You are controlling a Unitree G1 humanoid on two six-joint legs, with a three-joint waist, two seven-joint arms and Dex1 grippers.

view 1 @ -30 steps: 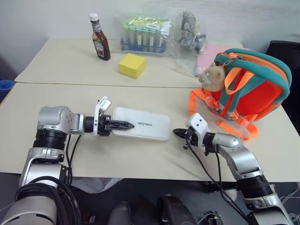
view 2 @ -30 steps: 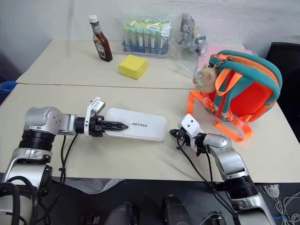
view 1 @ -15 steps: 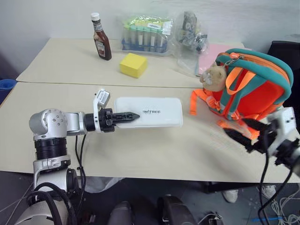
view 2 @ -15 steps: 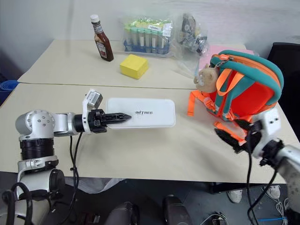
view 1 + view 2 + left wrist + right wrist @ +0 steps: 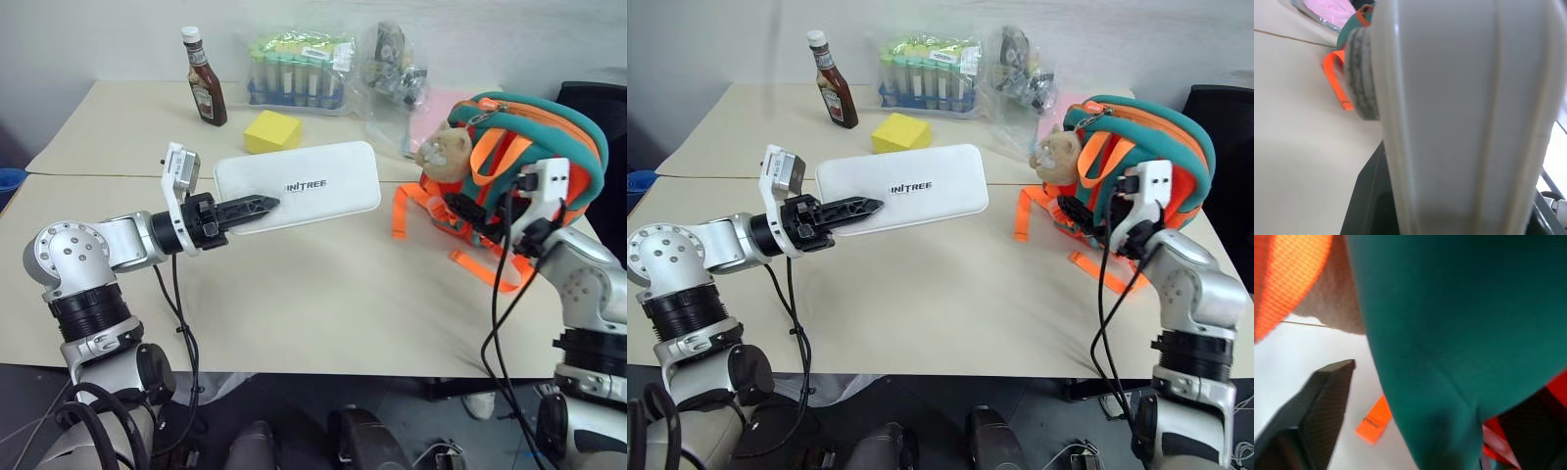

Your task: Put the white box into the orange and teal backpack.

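Several bottles (image 5: pixel 201 76) behind yellow sponge (image 5: pixel 272 131)

One white box (image 5: pixel 299 181), one backpack (image 5: pixel 519 176), one bottle (image 5: pixel 201 78), one sponge (image 5: pixel 271 131).

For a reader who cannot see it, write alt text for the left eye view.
The left gripper holds the white box raised above the table. The right gripper reaches against the orange and teal backpack; a yellow sponge lies behind.

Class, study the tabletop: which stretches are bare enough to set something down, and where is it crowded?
Free: the near table in front of the lifted white box, between both arms. Also the far table's left end, left of the sauce bottle. Crowded: the far edge with test tubes, plastic bags, the yellow sponge, and around the backpack.
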